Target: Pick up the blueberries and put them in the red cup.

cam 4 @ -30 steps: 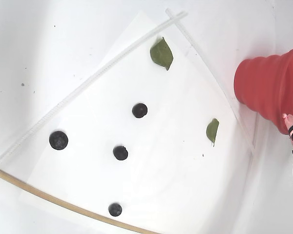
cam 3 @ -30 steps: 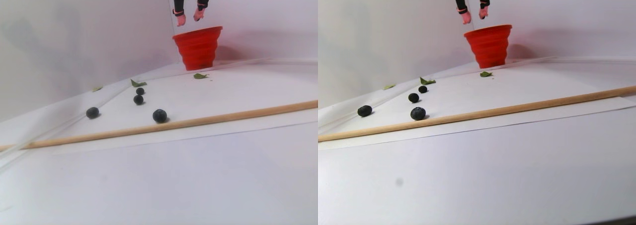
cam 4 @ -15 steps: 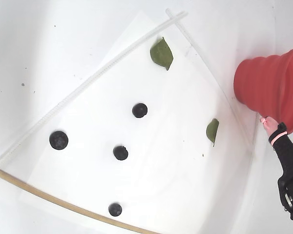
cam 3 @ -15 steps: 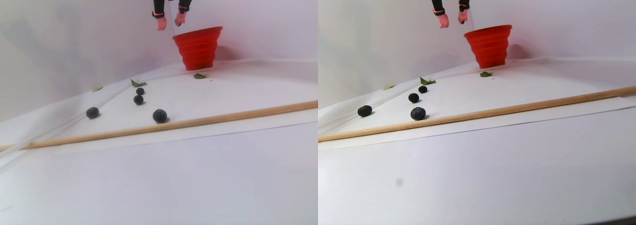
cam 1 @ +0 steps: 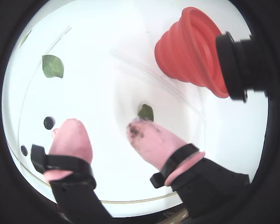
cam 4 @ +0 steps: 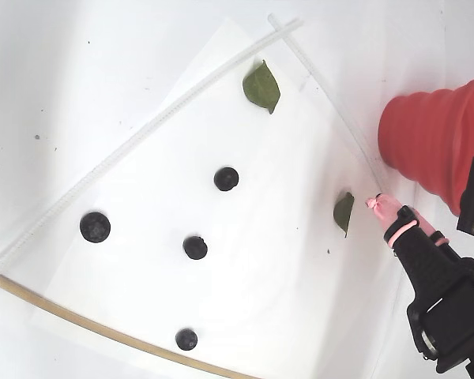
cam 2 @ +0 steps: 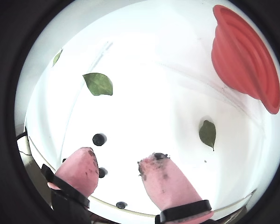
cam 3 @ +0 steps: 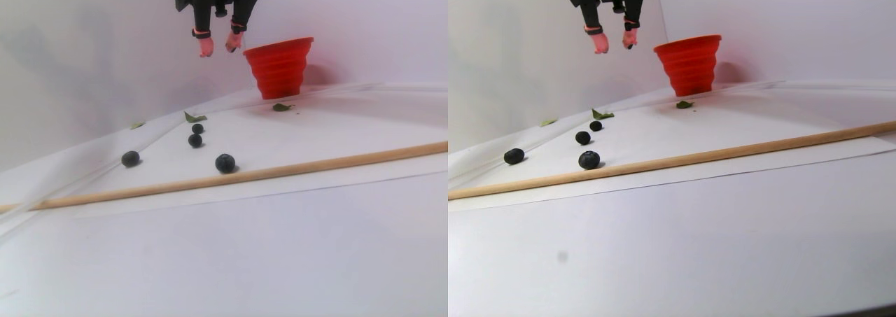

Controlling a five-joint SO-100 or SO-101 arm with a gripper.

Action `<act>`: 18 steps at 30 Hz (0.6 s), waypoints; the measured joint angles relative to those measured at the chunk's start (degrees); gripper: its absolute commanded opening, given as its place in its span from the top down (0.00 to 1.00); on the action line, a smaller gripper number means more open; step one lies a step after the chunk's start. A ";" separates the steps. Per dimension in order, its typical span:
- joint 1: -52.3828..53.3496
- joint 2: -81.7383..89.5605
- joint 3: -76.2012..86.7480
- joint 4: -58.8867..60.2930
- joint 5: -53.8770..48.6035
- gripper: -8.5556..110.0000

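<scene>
Several dark blueberries lie loose on the white sheet: the largest (cam 4: 95, 227), one in the middle (cam 4: 195, 247), one farther back (cam 4: 226, 178) and one by the stick (cam 4: 186, 339). The stereo pair view shows them low on the left (cam 3: 225, 163). The red cup (cam 4: 426, 138) stands upright at the sheet's far corner (cam 3: 278, 68). My gripper (cam 3: 218, 49) hangs in the air just left of the cup's rim, well above the table. Its pink-covered fingers (cam 2: 86, 163) are open with nothing between them (cam 1: 104, 128). Berries show below the fingers (cam 2: 99, 139).
A long wooden stick (cam 3: 245, 174) lies along the sheet's near edge. Two green leaves rest on the sheet, one near the cup (cam 4: 344, 212) and one farther off (cam 4: 261, 85). White plastic strips (cam 4: 142, 138) border the sheet. White walls rise close behind the cup.
The gripper has moved from over the cup's rim to its left in the stereo pair view, a little lower, and stays open. The berries and cup have not moved.
</scene>
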 measured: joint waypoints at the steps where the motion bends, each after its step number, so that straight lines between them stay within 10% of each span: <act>1: -0.26 0.00 0.35 0.00 0.00 0.78; 18: -4.13 3.43 7.91 0.00 -1.76 0.78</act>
